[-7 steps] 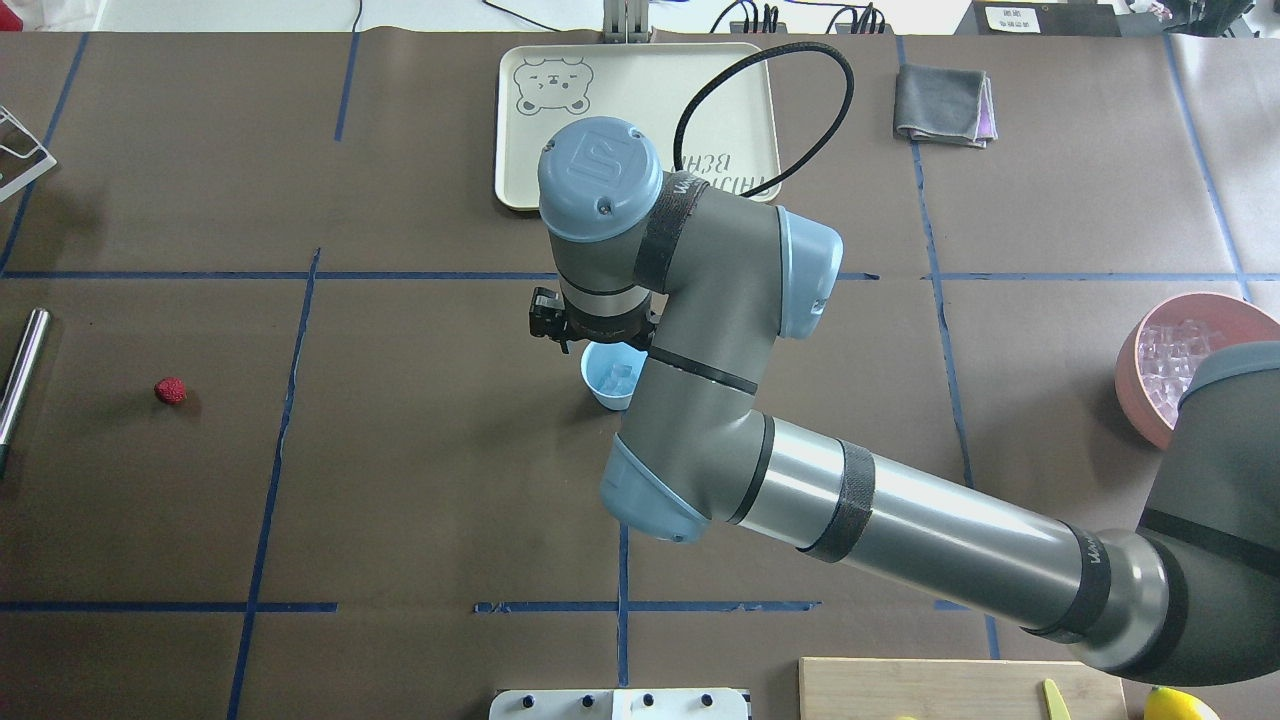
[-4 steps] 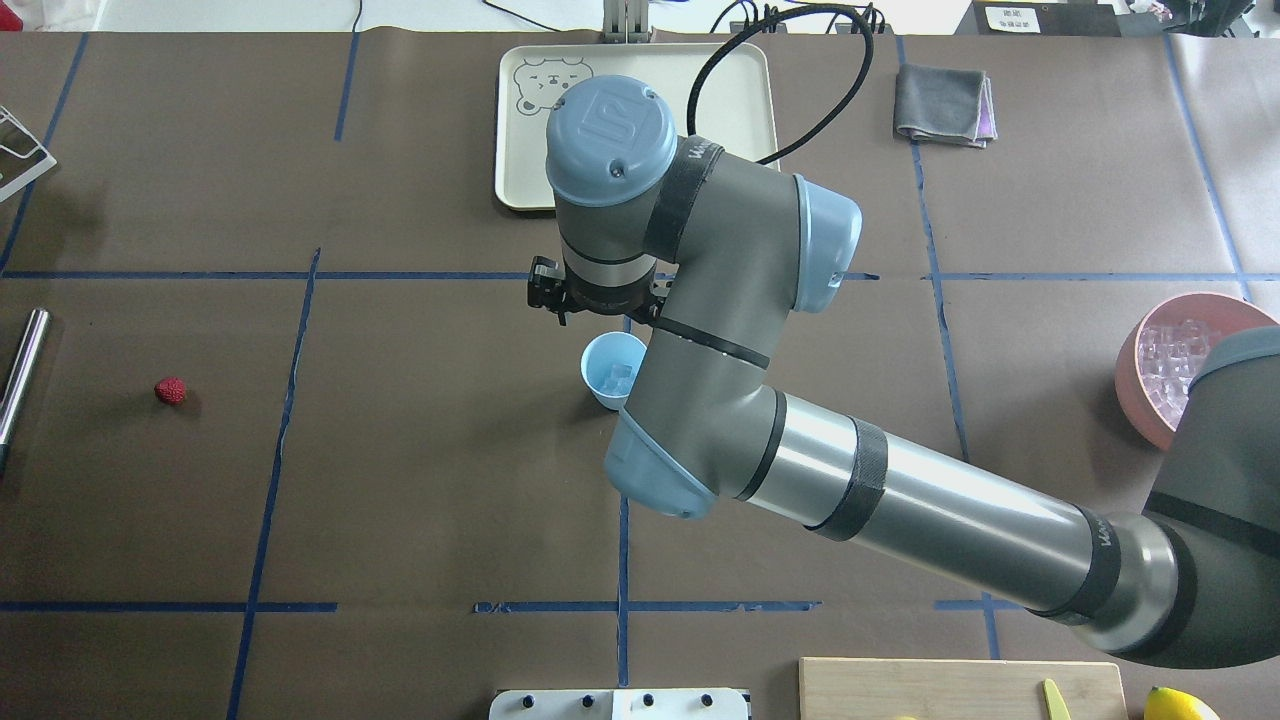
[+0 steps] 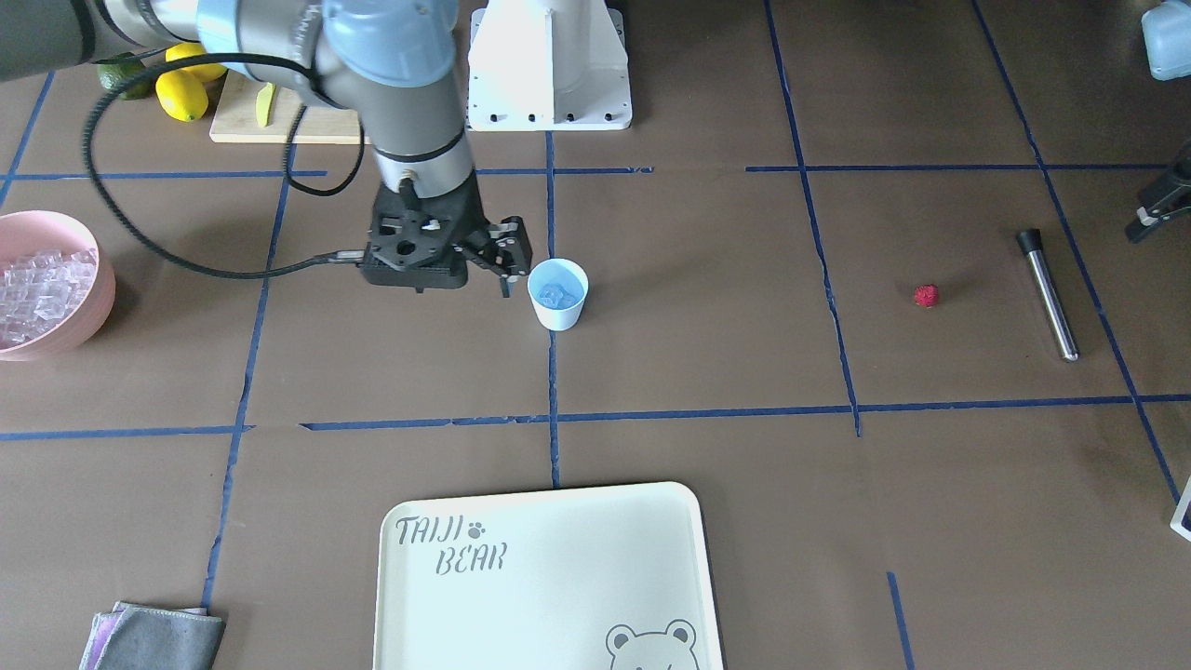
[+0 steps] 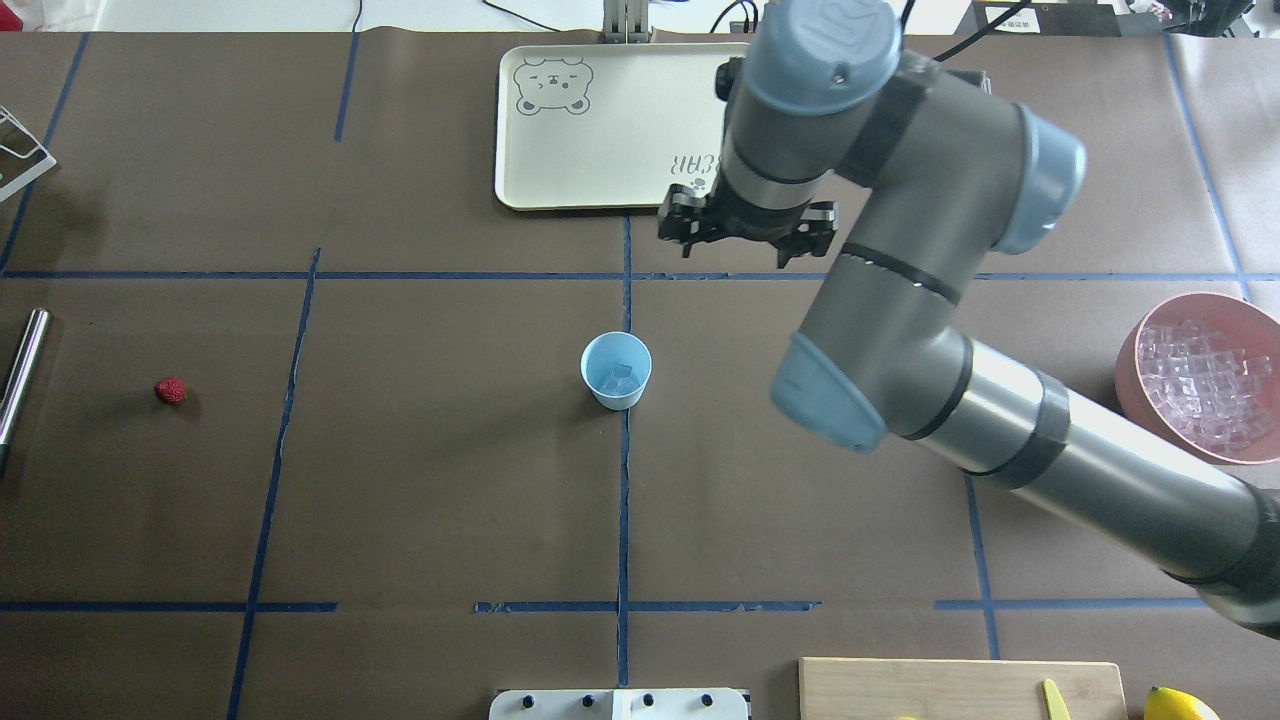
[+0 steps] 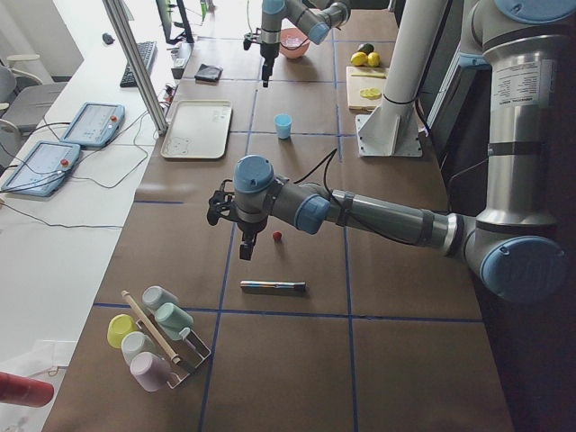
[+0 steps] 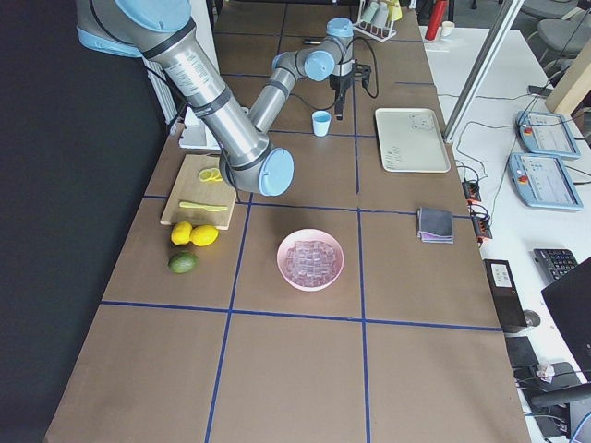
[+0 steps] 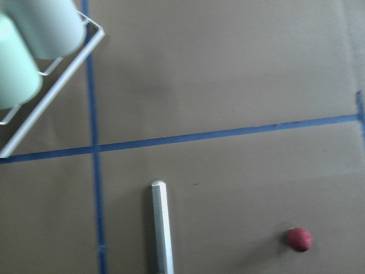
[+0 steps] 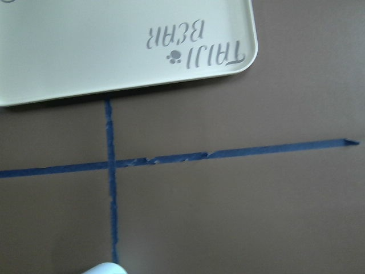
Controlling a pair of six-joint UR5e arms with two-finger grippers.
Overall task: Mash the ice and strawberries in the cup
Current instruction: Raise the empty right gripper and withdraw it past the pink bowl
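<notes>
The white cup with a light blue inside stands at the table's middle and holds a few clear ice cubes. It also shows in the front view. The red strawberry lies alone far to the left, next to a metal rod. My right gripper is open and empty. In the overhead view its wrist is beyond and right of the cup, near the tray's edge. My left gripper hovers near the strawberry; I cannot tell whether it is open.
A pink bowl full of ice cubes stands at the right edge. A cream tray lies at the back and a grey cloth beside it. A cutting board and lemons are near the base. A cup rack is far left.
My right arm has risen from over the cup and swung right and back toward the tray. The cup now shows whole with ice in it. The strawberry has not moved.
</notes>
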